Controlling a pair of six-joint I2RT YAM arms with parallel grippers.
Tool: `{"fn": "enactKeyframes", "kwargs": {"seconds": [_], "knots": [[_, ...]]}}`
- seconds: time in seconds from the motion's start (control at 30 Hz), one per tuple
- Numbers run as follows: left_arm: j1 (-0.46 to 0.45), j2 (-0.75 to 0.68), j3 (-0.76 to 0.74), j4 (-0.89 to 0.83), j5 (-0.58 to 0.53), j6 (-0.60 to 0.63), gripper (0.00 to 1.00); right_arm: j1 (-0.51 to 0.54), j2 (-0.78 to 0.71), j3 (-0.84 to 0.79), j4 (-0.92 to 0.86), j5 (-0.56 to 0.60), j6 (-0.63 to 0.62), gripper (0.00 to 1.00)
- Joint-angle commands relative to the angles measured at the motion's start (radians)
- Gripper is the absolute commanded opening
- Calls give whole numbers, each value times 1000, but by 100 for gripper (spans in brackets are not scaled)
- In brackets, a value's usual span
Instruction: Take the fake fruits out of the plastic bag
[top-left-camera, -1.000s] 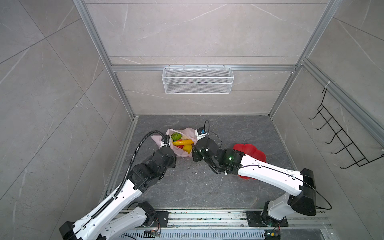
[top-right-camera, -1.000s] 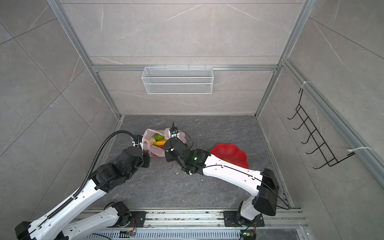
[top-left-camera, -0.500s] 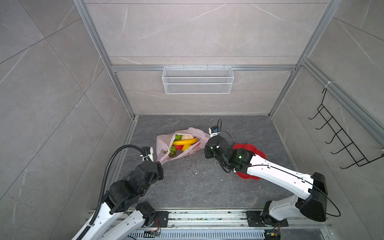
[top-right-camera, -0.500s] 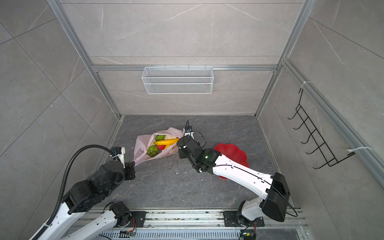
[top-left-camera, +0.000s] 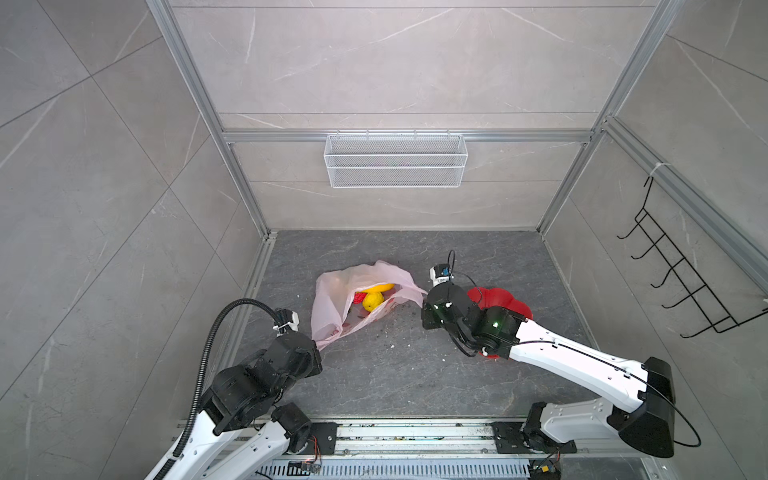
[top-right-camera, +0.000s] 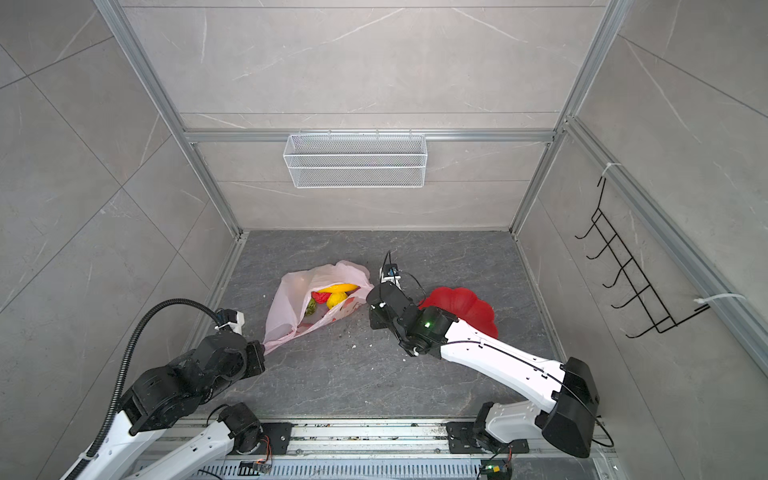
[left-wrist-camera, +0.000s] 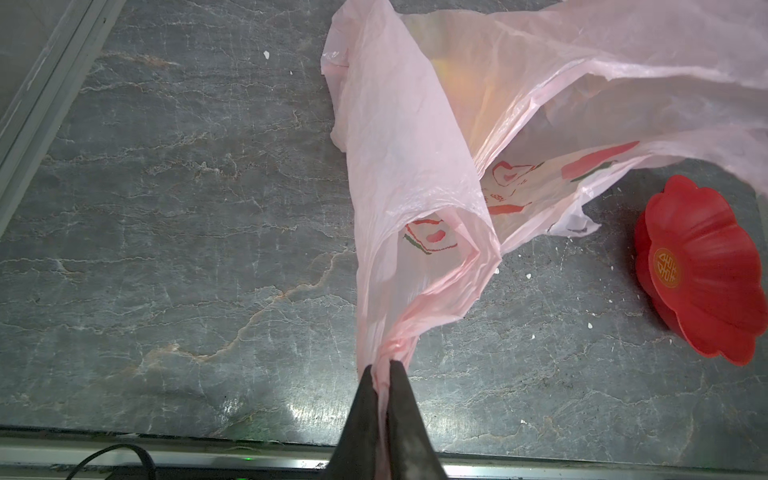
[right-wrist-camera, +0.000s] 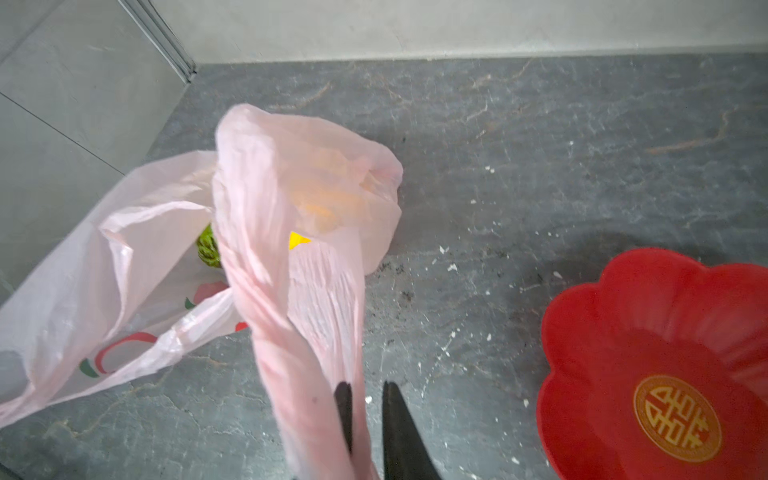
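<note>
The left hand (left-wrist-camera: 384, 368) is clamped on one handle of the plastic bag (top-left-camera: 332, 307) and the right hand (right-wrist-camera: 366, 386) on the other, stretching its mouth open over the counter (top-left-camera: 395, 374). Inside lie the fake fruits (top-right-camera: 336, 299): banana (top-left-camera: 380, 287), yellow lump (top-left-camera: 372, 301), green ball (top-right-camera: 311, 307)

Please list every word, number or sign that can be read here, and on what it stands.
On the plate: a gold seal with one stylised Chinese-style sign, which I cannot read surely.
On the bag: small red marks beside the fruit print, too blurred to read.
Nothing else bears text.
</note>
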Motion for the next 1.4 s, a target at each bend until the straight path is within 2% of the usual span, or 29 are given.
{"fn": "enactKeyframes", "kwargs": {"seconds": [0.0,0.17,0.33,0.43,0.57,0.7,0.77,0.9,1.07,1.27,1.37], "knots": [[2,2,-16,-20,3,-72,8,0,-64,-35,-71,-5,64,17],[3,-17,-53,-20,-14,-147,13,0,-121,-33,-181,-32,71,18],[3,-81,-104,-6,-71,-232,17,41,-169,-59,-285,-61,134,17],[2,-111,-114,26,-112,-233,20,68,-181,-77,-335,-44,171,17],[2,-65,-74,49,-110,-184,21,77,-180,-82,-351,-34,172,19],[2,-6,-42,69,-64,-149,21,79,-145,-9,-360,-33,120,32],[2,-4,-42,89,-51,-136,21,81,-127,40,-365,-31,85,43],[2,-17,-40,114,-54,-120,21,87,-102,139,-402,-24,27,57],[3,-28,-18,159,-63,-85,22,101,-125,242,-523,-29,-11,66],[2,-30,-3,233,-54,-67,35,132,-153,376,-651,5,-60,66],[3,-35,-6,262,-43,-63,36,163,-114,451,-620,12,-111,58]]}}
